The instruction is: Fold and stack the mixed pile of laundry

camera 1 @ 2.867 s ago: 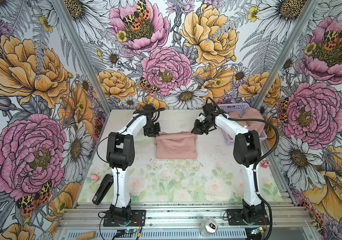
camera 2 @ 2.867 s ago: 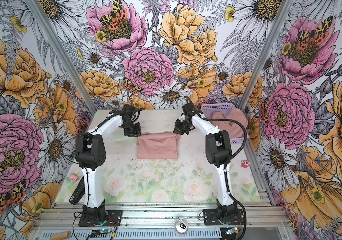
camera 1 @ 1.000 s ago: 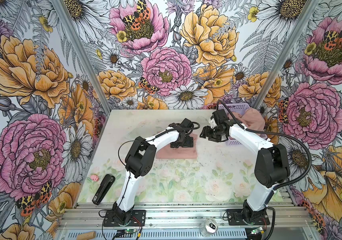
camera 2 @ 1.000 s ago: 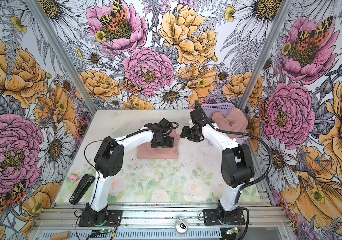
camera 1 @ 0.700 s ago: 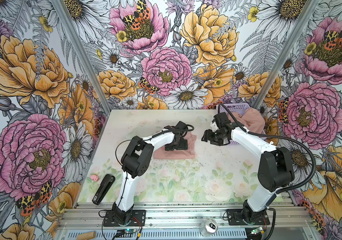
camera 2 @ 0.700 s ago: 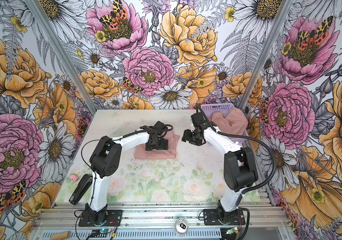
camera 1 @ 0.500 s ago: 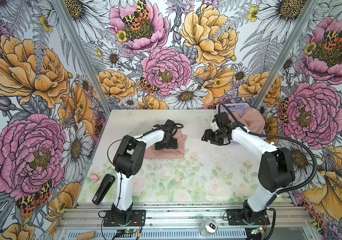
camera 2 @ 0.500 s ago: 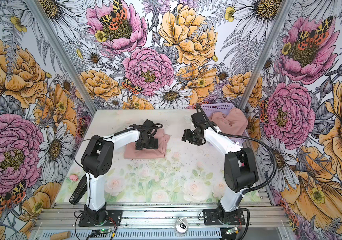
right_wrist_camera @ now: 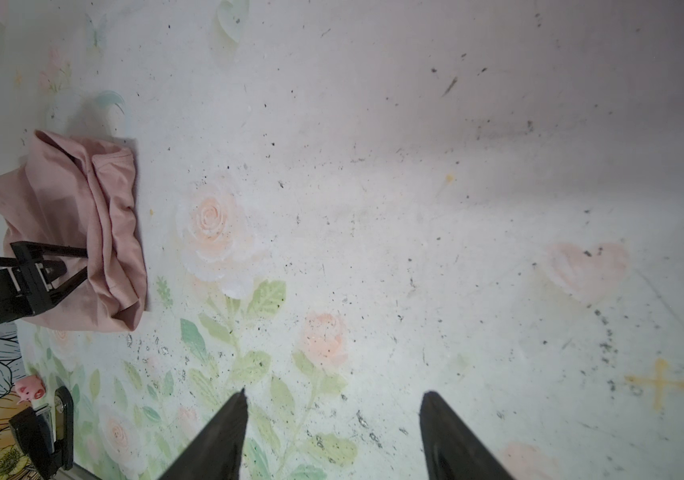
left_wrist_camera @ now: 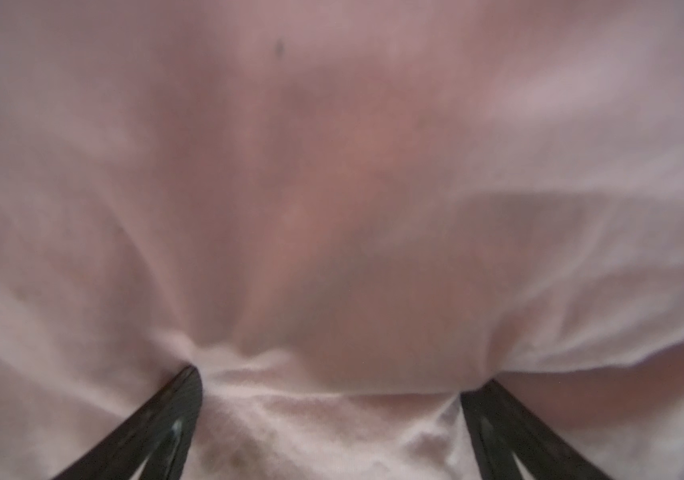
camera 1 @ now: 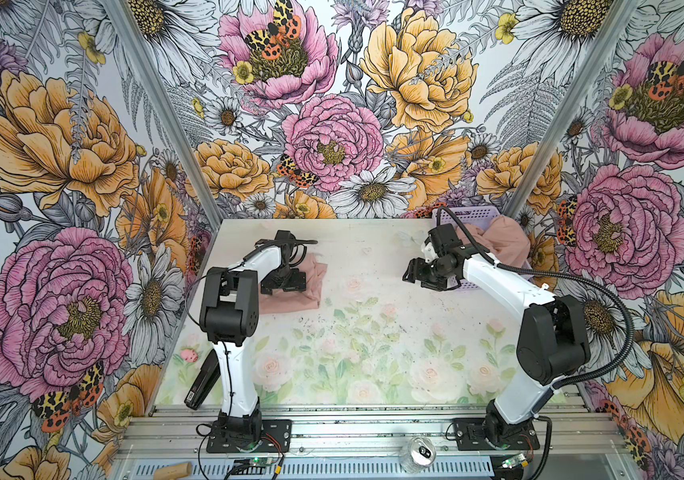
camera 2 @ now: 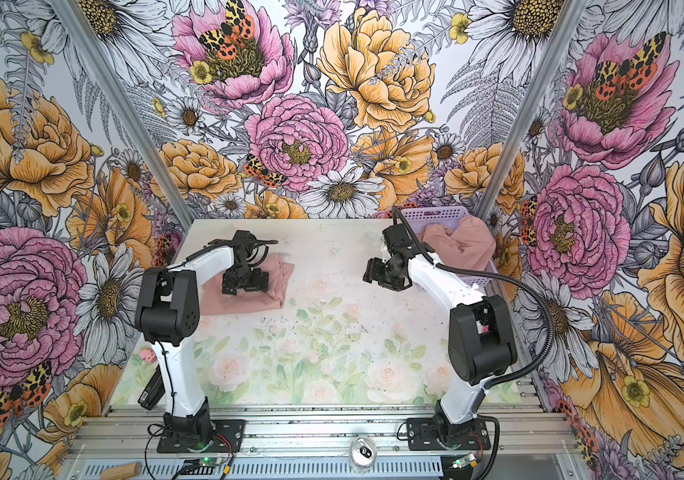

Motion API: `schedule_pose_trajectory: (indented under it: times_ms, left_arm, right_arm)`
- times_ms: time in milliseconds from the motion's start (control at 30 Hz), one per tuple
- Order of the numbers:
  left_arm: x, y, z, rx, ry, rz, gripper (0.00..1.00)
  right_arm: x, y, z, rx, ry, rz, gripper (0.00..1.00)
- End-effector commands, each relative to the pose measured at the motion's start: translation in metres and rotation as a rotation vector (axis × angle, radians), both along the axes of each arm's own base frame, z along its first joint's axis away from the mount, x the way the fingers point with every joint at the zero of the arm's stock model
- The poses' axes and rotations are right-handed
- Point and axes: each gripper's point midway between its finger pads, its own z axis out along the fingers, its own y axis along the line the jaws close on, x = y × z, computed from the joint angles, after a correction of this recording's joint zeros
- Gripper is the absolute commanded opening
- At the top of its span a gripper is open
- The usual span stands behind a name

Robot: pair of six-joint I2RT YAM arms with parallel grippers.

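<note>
A folded dusty-pink garment (camera 1: 311,286) (camera 2: 275,286) from the mixed laundry pile lies flat at the back left of the table. My left gripper (camera 1: 284,284) (camera 2: 246,284) is open, its fingers spread wide and pressing down on the cloth (left_wrist_camera: 332,166); in the left wrist view the gripper (left_wrist_camera: 338,380) has cloth bunched between the tips. My right gripper (camera 1: 413,274) (camera 2: 373,270) (right_wrist_camera: 334,394) hovers open and empty over bare table, right of centre. More pink clothes (camera 1: 506,245) (camera 2: 464,245) sit heaped in the lavender basket (camera 1: 473,216) (camera 2: 435,216). The right wrist view shows the folded garment (right_wrist_camera: 99,232).
The basket stands in the back right corner behind my right arm. A black stapler-like object (camera 1: 203,380) and a small pink pig figure (camera 1: 188,355) lie at the front left. A can (camera 1: 419,451) stands on the front rail.
My left gripper has slid the folded garment from the table's middle back toward the left. The right gripper has stayed almost in place and stays open.
</note>
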Motion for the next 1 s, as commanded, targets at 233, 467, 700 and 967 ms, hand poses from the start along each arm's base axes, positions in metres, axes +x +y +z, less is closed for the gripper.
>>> schedule_pose_trajectory:
  times_ms: [233,467,700,967]
  left_arm:
    - [-0.045,0.100,-0.011,0.185,0.169,0.071,0.99]
    - [-0.054,0.132,0.000,0.256,0.173,0.096,0.98]
    - [-0.052,0.125,0.005,0.251,0.158,0.091,0.99]
    - [-0.030,0.066,0.047,0.231,0.006,0.024,0.99]
  right_arm:
    - [0.005,0.008,0.025,0.043,-0.061,0.023,0.68]
    - [0.000,0.006,0.024,0.043,-0.057,0.022,0.68]
    - [0.004,0.001,0.025,0.040,-0.065,0.018,0.69]
    - [0.056,-0.056,0.052,-0.059,-0.166,-0.141,0.72]
